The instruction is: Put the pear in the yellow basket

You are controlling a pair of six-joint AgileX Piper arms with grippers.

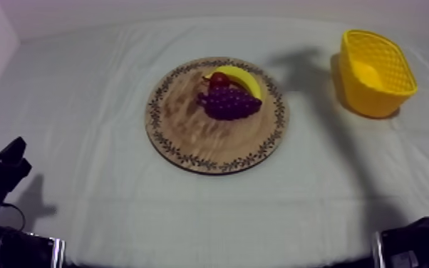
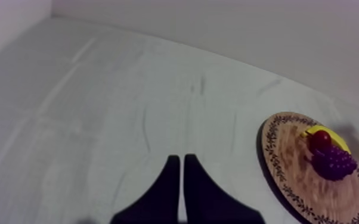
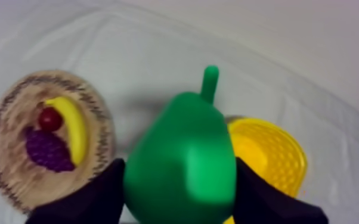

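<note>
Right wrist view: the pear (image 3: 182, 158) is being gripped by the right pincer (image 3: 179, 179), its smooth, glossy green body being pressed from both sides by the two black fingers (image 3: 98, 193), with the short stem pointing away from the camera. The fruit is being held between the round wooden board (image 3: 15, 173) and the yellow basket (image 3: 277, 155), whose rim is being partly hidden behind it.

On the board, a curved yellow banana (image 3: 74, 128), a knobbly purple bunch of grapes (image 3: 48, 149) and a small red fruit (image 3: 50, 119) are being kept close together, touching one another. The board's grain is being framed by a dark leaf-like pattern round the rim. The basket's walls are being formed by an open lattice.

In the left wrist view, the left pincer (image 2: 182, 164) is being held closed on nothing, its fingers lying together as a narrow wedge over the creased grey-white cloth (image 2: 98, 119) of the worktop, well apart from the board.
</note>
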